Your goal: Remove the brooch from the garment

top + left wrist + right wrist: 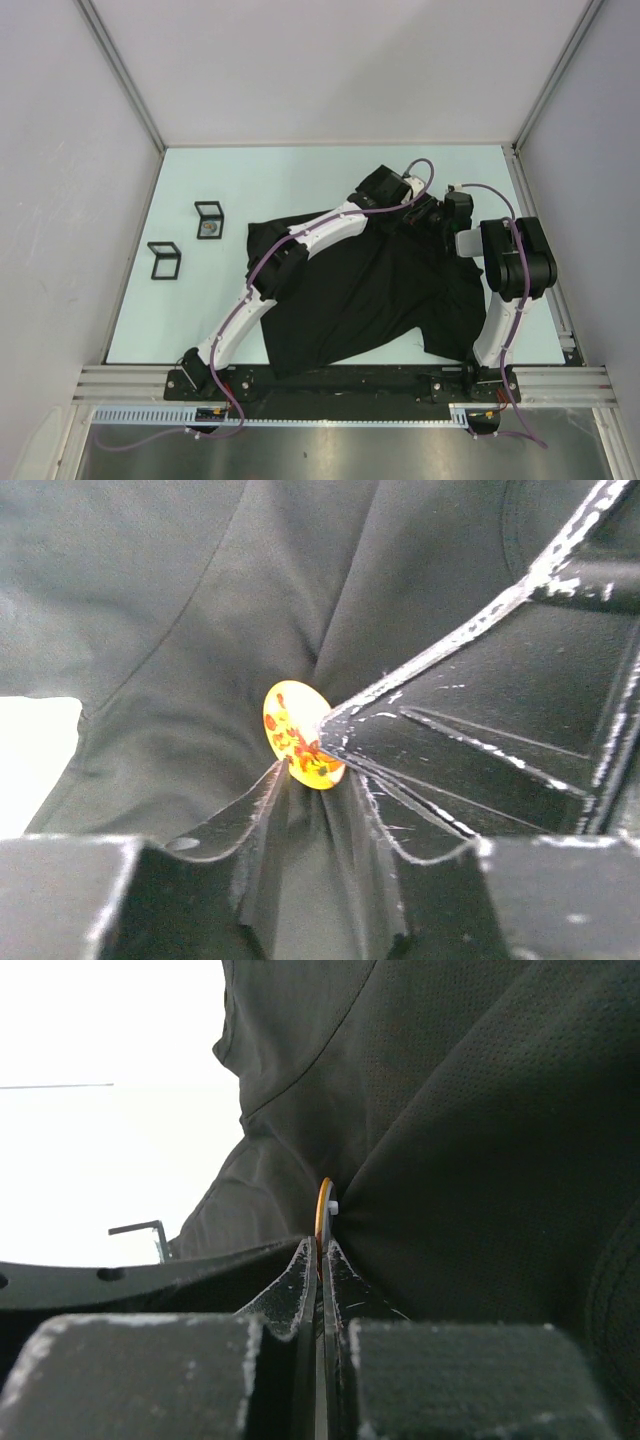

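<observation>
The brooch is a round yellow disc with red marks, pinned to the black garment. My right gripper is shut on the brooch, seen edge-on with a white pin back against the cloth. One of its fingers reaches in from the right in the left wrist view. My left gripper is open just below the brooch, with a fold of cloth lying between its jaws. From above, both grippers meet at the garment's far right part, and the brooch is hidden there.
Two small black frame boxes stand on the pale green table to the left of the shirt. One black frame shows at the left of the right wrist view. White walls enclose the table.
</observation>
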`<move>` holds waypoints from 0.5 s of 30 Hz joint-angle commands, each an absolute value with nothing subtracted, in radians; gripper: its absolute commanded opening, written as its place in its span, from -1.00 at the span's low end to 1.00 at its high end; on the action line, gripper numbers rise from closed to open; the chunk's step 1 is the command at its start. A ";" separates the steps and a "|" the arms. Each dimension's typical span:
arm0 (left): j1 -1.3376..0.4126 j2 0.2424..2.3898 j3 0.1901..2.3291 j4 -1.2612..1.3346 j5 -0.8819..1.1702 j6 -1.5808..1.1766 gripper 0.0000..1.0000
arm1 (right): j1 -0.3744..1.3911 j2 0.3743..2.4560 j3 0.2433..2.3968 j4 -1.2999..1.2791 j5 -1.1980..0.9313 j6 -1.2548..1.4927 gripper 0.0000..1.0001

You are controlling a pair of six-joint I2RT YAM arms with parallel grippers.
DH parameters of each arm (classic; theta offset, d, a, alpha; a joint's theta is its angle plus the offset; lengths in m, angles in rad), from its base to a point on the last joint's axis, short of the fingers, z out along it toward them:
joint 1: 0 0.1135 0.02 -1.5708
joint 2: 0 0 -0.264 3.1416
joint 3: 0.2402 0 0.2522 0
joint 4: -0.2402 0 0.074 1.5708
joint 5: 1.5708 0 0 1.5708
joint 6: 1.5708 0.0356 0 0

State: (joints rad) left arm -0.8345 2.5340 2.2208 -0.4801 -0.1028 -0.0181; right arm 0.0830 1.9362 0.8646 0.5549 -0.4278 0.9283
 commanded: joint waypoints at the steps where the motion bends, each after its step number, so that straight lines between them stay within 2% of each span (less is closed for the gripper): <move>1: -0.828 2.490 2.227 -0.440 -0.127 -0.018 -0.22 | 0.089 1.941 0.897 0.588 -0.459 0.953 -1.00; 4: -0.827 2.497 2.236 -0.442 -0.140 -0.023 -0.21 | 0.092 1.936 0.899 0.572 -0.453 0.950 -1.00; 7: -0.827 2.500 2.237 -0.437 -0.143 -0.025 -0.30 | 0.095 1.933 0.897 0.560 -0.452 0.950 -1.00; 11: -0.822 2.500 2.238 -0.428 -0.130 -0.041 -0.63 | 0.103 1.922 0.897 0.552 -0.453 0.934 -1.00; 13: -0.818 2.494 2.237 -0.425 -0.120 -0.044 -0.81 | 0.104 1.899 0.899 0.522 -0.440 0.913 -0.87; 15: -0.815 2.488 2.224 -0.423 -0.103 -0.049 -0.88 | 0.100 1.872 0.897 0.476 -0.430 0.862 -0.54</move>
State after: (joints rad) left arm -0.8352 2.5340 2.2208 -0.4782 -0.1101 -0.0277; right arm 0.0906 1.9339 0.8757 0.5491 -0.4255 0.9371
